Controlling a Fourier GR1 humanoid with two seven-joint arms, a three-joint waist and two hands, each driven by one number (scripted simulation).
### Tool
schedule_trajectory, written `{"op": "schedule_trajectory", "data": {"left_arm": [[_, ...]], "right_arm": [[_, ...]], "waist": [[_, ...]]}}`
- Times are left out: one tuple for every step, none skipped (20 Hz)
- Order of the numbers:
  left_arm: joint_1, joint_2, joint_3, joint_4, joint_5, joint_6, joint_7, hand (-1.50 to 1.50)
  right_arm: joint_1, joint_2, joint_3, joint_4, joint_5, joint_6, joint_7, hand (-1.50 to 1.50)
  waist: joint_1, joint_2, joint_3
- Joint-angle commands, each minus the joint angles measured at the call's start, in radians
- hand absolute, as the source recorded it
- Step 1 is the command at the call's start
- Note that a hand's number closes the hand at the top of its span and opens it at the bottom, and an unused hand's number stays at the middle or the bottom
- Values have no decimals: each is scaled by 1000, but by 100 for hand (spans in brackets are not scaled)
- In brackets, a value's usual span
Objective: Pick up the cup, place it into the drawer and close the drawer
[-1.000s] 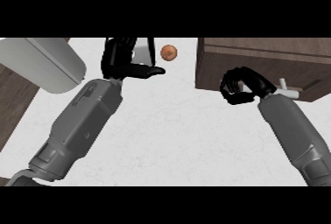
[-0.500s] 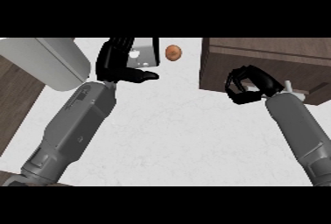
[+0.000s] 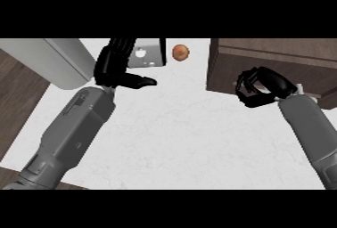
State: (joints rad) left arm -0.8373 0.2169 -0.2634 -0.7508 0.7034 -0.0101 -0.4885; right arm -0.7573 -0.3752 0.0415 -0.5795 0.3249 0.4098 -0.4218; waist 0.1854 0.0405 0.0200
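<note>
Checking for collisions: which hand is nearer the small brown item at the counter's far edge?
Left. The left hand sits just left of the brown item; the right hand is farther away, to its lower right.

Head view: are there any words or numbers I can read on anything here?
There are none to read: the counter, the brown cabinet and the brown oval thing are plain.
The grey thing at the top shows a pale blot, too blurred to read.

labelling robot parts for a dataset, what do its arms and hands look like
The left forearm and right forearm are smooth grey rounded casings. The left hand and right hand are glossy black, with slim fingers and a thumb. No cables show.
</note>
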Motion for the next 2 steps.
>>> {"op": "schedule_trajectory", "data": {"left_arm": [[14,12,7,-15,8,-19,-5,-150],[4,12,7,-11,8,-15,5,-150]], "right_arm": [[-169,-106,-88,28,2,-123,71,150],[-165,-112,-87,24,2,-115,64,150]], "waist": [[43,11,-17],[28,14,-16]]}}
